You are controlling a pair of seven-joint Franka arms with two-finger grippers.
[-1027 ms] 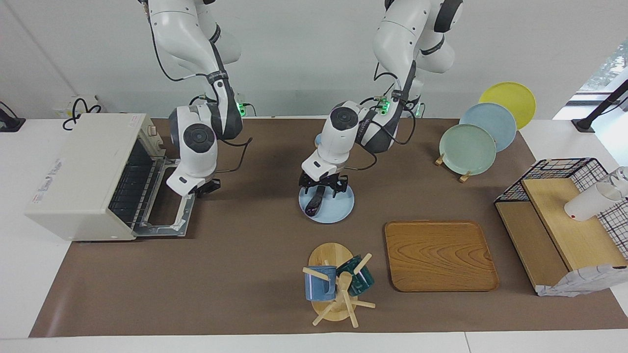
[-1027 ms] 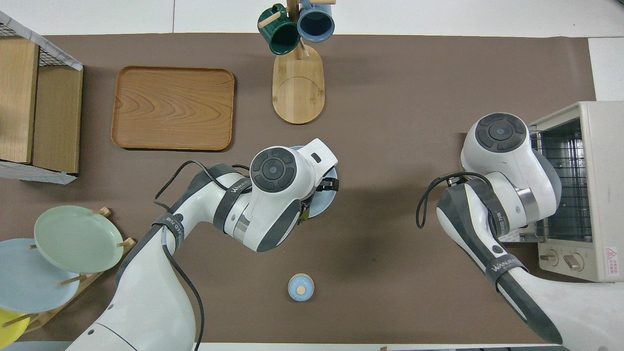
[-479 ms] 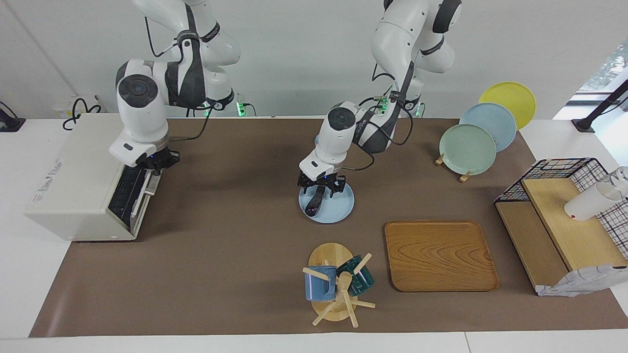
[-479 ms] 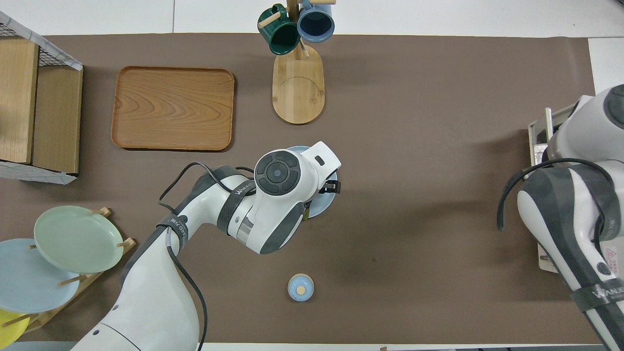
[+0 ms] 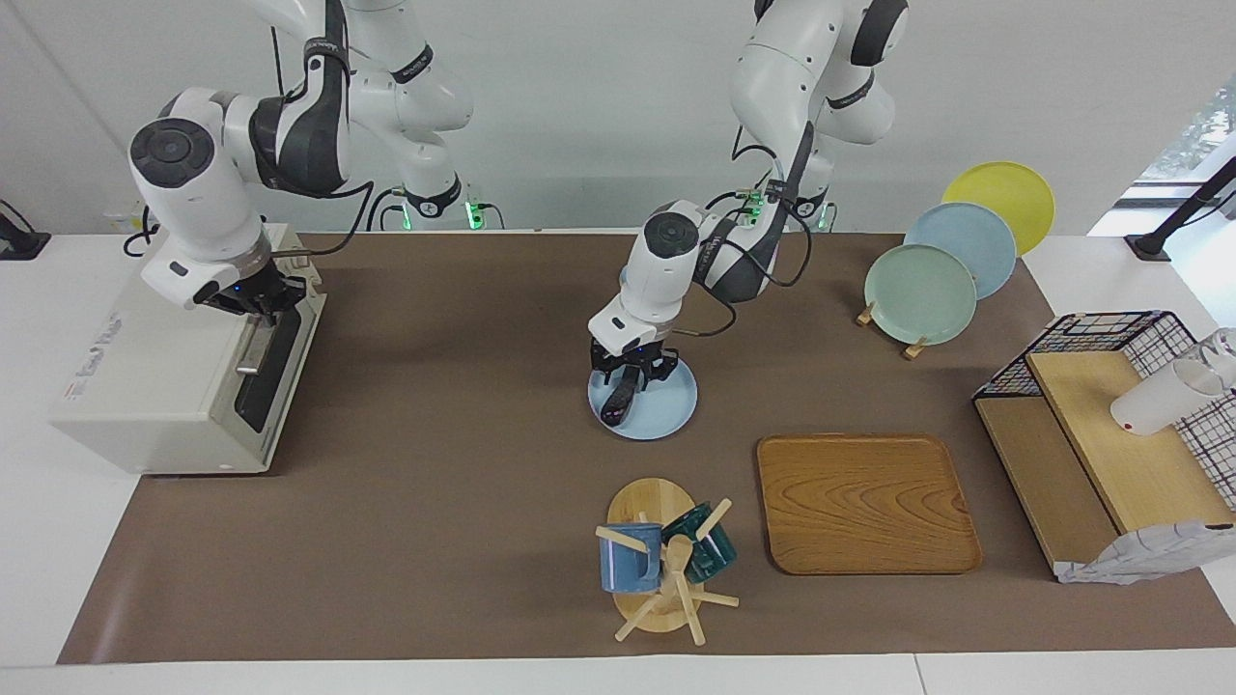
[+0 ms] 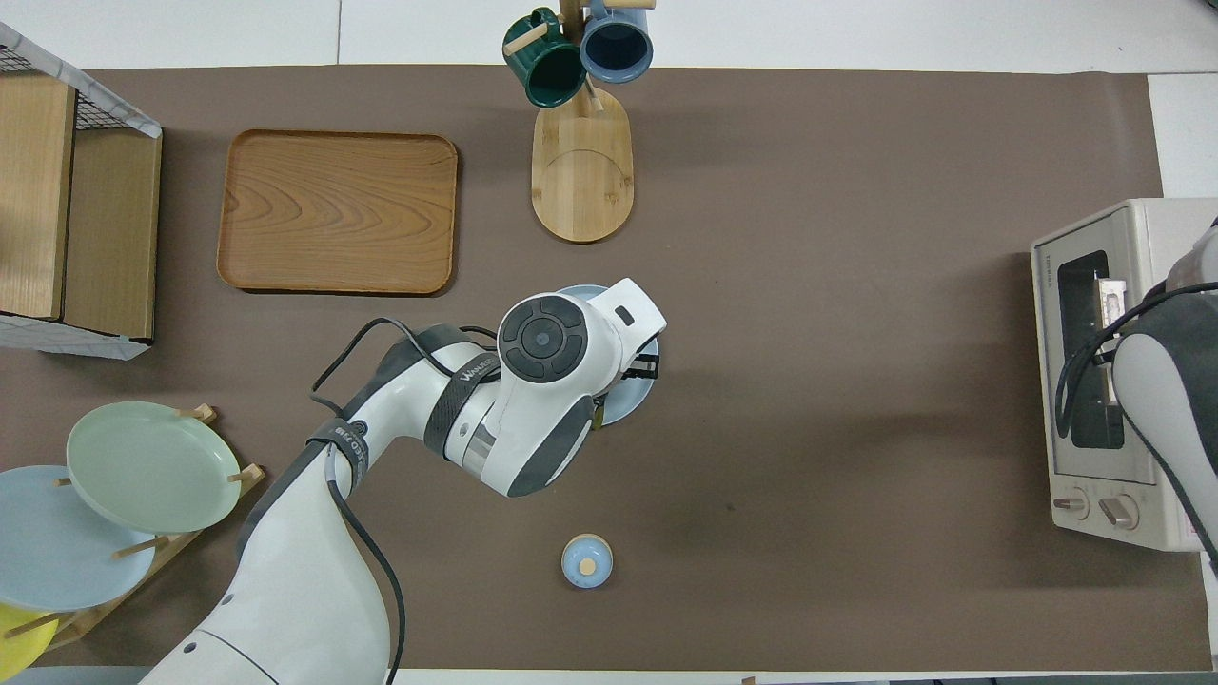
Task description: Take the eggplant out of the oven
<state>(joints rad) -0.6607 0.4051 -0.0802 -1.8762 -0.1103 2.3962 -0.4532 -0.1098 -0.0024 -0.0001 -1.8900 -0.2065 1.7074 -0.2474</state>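
The cream-white oven (image 5: 145, 367) stands at the right arm's end of the table with its dark glass door (image 5: 273, 362) shut; it also shows in the overhead view (image 6: 1156, 228). My right gripper (image 5: 253, 294) is at the door's top edge, by the silver handle. The dark purple eggplant (image 5: 616, 401) lies on a light blue plate (image 5: 671, 405) mid-table. My left gripper (image 5: 628, 372) is low over the eggplant's end nearer the robots. In the overhead view the left arm hides the eggplant.
A mug tree (image 5: 661, 565) with a blue and a green mug, and a wooden tray (image 5: 864, 502), lie farther from the robots. A plate rack (image 5: 946, 261) and a wire shelf (image 5: 1110, 425) stand at the left arm's end. A small blue knob-topped lid (image 6: 586, 561) lies near the robots.
The oven door went from open flat to shut as my right gripper rose with it to the oven's top edge. The left gripper stayed over the eggplant on the plate.
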